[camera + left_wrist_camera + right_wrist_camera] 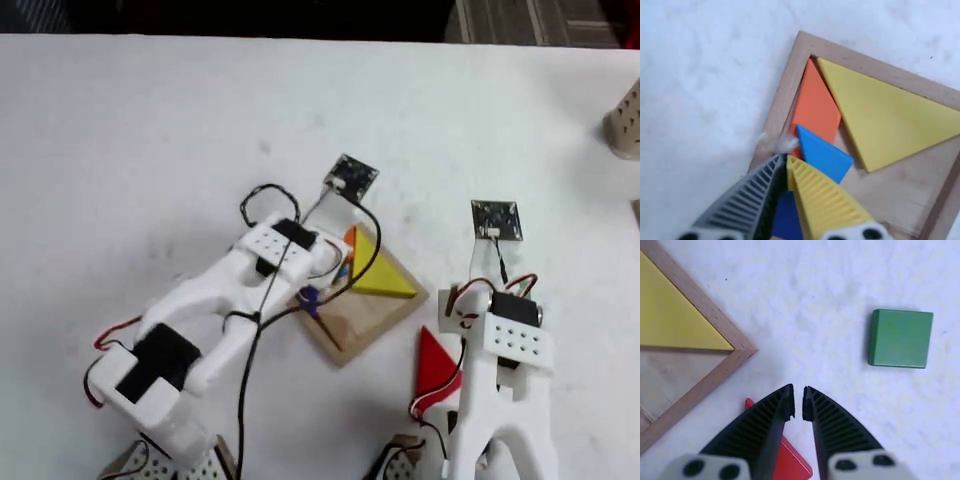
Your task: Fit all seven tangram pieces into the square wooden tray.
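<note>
Hazards: blue triangle (825, 157) overlaps a corner of the orange slanted piece (815, 105) inside the tray (785, 85). A push from the left gripper (786, 162), tips clenched together at that triangle's edge with no clasp visible, may ride it higher or jam it against the rim. Right gripper (797, 405), jaws nearly together and empty, hangs over the red triangle (432, 362) and may knock it.

Count:
- tray, one
- yellow triangle (885, 120), one, in the tray
- red triangle, one, on the table beside the tray
- orange slanted piece, one
- green square (901, 338), one, on the table
- blue triangle, one
</note>
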You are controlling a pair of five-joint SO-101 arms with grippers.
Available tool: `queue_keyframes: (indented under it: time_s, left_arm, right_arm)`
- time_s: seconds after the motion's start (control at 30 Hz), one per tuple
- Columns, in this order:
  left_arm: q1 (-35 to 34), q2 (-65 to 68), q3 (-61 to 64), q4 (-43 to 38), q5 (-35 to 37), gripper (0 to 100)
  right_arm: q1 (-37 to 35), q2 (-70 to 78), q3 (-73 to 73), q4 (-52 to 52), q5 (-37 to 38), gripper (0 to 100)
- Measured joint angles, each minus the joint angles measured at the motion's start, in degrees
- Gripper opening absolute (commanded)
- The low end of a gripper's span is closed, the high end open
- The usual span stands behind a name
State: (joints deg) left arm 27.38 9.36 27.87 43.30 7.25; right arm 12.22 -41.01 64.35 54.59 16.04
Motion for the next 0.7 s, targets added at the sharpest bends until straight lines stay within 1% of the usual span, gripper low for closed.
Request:
queue_keyframes:
  time_s: [0.2,0.4,0.57,0.7]
  left_arm:
    - [0.09,0.0,0.0,-2.11,0.0,2]
    - [0.09,0.0,0.0,-6.68,0.0,2]
    - [0.26,0.0,0.0,-7.38,0.0,2]
    - [2.2,0.0,0.0,-7.38,0.09,2]
  right_arm:
    - [0.0,0.0,0.0,0.0,0.0,3.9]
    - [0.0,0.0,0.0,0.0,0.0,3.9]
    - [0.0,0.0,0.0,0.0,0.0,3.9]
    - [0.0,0.0,0.0,0.0,0.0,3.9]
